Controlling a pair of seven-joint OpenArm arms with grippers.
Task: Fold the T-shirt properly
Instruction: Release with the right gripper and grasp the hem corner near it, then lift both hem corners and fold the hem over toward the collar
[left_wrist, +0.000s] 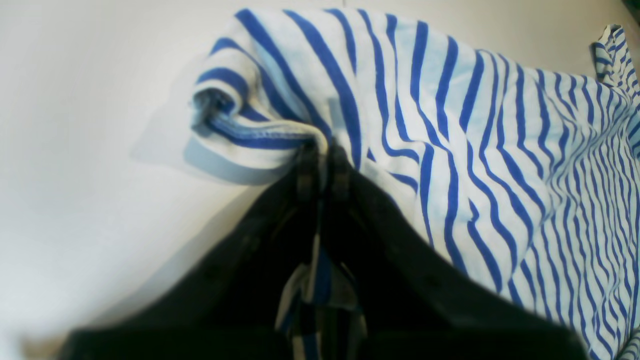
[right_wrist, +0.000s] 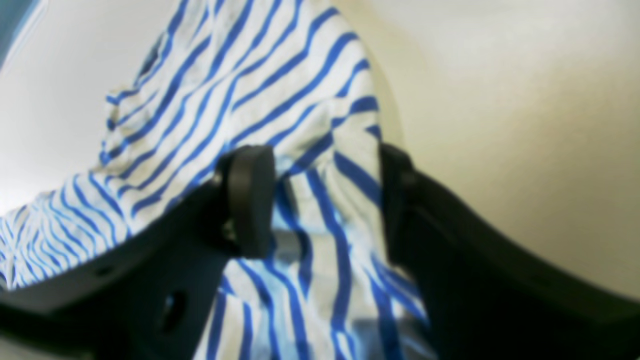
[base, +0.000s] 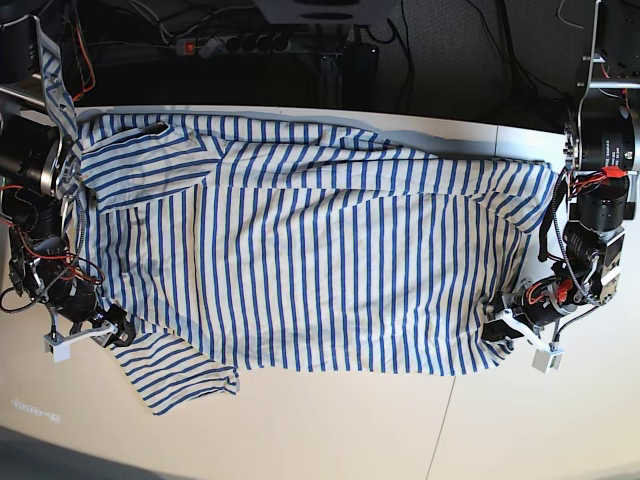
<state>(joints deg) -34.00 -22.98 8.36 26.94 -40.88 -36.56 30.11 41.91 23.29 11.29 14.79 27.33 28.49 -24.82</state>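
Left wrist view: the left gripper (left_wrist: 324, 150) is pinched tight on a hem corner of the T-shirt (left_wrist: 450, 140), with a strip of striped cloth trailing back between the dark fingers toward 6 o'clock. The hem rolls into a loose curl toward 9 o'clock of the pinch, and the rest of the shirt spreads away toward 3 o'clock over the pale table (left_wrist: 75, 150).

Right wrist view: the right gripper (right_wrist: 325, 200) stands wide, its two black fingers (right_wrist: 250, 200) straddling a raised ridge of the striped cloth. The fabric fills the gap and runs on toward 11 o'clock. Whether the fingers actually press it, I cannot tell; it looks more draped between them than clamped.

Base view: the T-shirt lies spread flat across the table (base: 350, 430), its length running from 9 to 3 o'clock. One short sleeve (base: 185, 375) sticks out toward 7 o'clock. The left gripper sits at the shirt's corner near 4 o'clock, the right gripper (base: 105, 330) at the edge near 8 o'clock beside that sleeve.

Handling, as I judge it: the cloth is light, limp and thin, so it will sag and wrinkle wherever it is unsupported and will not hold a crease unaided. Stitched hems and corners give the firmest bite. A matched hold at both ends of one edge should let it carry over evenly.
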